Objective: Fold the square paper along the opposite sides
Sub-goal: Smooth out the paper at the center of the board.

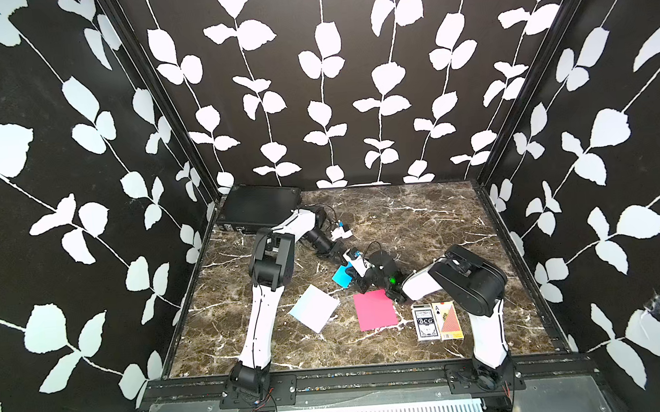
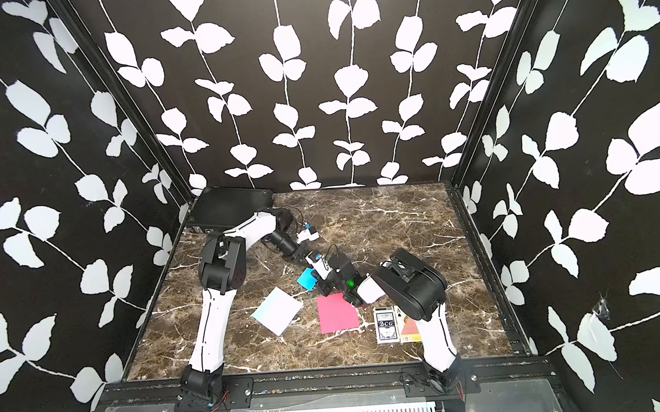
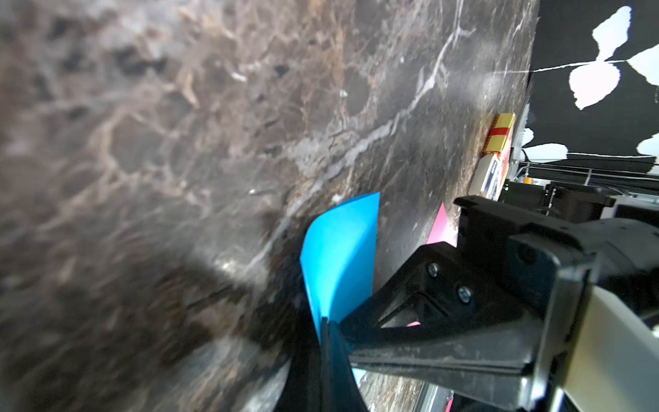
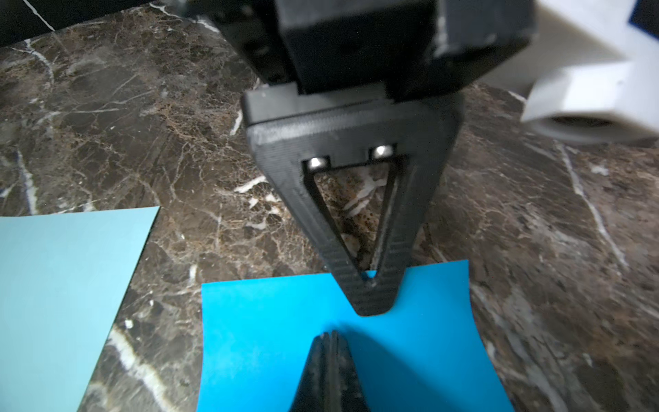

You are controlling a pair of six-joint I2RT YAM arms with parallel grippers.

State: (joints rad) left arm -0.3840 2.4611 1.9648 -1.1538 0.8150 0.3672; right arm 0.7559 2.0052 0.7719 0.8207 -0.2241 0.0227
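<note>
Both closed: left gripper [image 4: 372, 301] clamped on blue paper [image 4: 267, 339], right gripper [image 4: 330, 335] with unclear hold.

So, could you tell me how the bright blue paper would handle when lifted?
Probably floppy: the blue paper bows where the left tool pinches it. Likely light and easily creased, being a thin sheet. Its smooth face may slip on the marble table.

The blue paper [image 4: 271, 339] looks matt and smooth, my left gripper [image 4: 372, 303] is ribbed black plastic with shiny metal screws [image 4: 381, 151], and the marble-patterned tabletop [image 4: 142, 125] gleams polished.
</note>
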